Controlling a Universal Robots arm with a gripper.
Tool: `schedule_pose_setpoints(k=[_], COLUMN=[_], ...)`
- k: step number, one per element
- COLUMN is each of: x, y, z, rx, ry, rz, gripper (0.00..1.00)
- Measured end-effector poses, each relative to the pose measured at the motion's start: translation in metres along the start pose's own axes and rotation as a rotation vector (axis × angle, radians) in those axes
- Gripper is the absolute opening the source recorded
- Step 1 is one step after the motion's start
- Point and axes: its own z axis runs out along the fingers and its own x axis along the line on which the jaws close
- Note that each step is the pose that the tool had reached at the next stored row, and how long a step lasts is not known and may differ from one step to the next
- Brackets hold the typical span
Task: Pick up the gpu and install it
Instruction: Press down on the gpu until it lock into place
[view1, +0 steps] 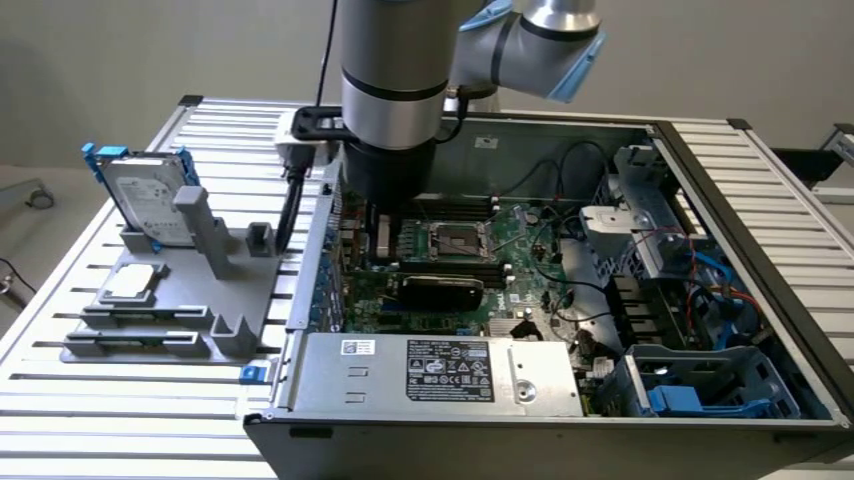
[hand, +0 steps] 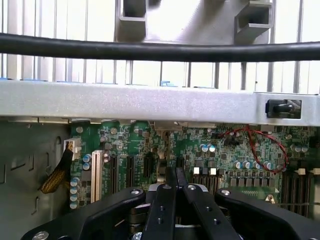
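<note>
Install step in hand: tool (hand: 175, 175) fingers pressed together with nothing between them, low over the motherboard (hand: 150, 150) slots; gpu (view1: 442, 291) lies seated inside the case (view1: 441, 370) beside the CPU socket (view1: 449, 240), so likely only seating remains to confirm.

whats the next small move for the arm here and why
Probably a small lift straight up: the gripper is shut with nothing between its fingers, low over the motherboard, and the gpu already appears to sit seated on the board.
</note>
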Motion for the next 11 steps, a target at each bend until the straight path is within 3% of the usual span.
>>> schedule_pose_setpoints(k=[7,11], x=[0.0001,-0.0001], y=[0.0048,0.0056], z=[-0.0005,-0.0044], rx=[-0.0199,-0.0237], ry=[0.0013,0.0038], rz=[0.001,0.002], gripper=[0.11,0.11])
